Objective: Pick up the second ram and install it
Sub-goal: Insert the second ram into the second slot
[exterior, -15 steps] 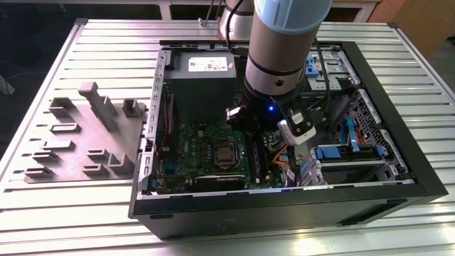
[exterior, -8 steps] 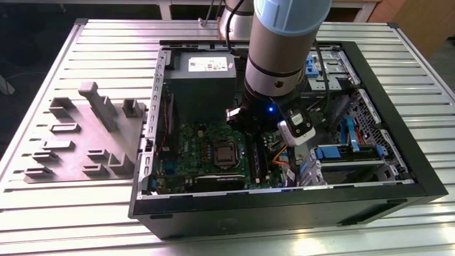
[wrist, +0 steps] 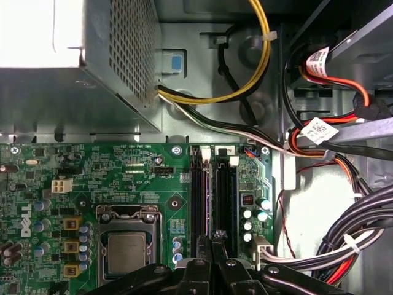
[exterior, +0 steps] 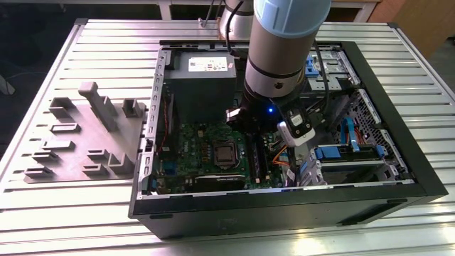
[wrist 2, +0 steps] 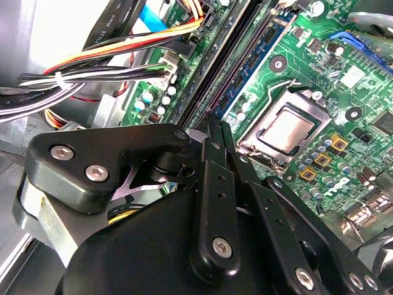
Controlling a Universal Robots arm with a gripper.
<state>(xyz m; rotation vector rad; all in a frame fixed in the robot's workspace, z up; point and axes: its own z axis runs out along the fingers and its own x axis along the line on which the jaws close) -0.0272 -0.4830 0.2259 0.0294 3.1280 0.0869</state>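
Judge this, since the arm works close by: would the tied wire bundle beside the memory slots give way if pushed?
Probably: the bundle looks floppy, its wires curving loosely. The tie likely makes them shift together. It may spring back, since some wires seem to end in a fixed plug.

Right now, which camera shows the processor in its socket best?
The second wrist view: the processor is close, whole and uncovered, seen at a slant. The first wrist view faces the processor squarely, but the gripper covers one edge of it. The exterior view shows the processor small.
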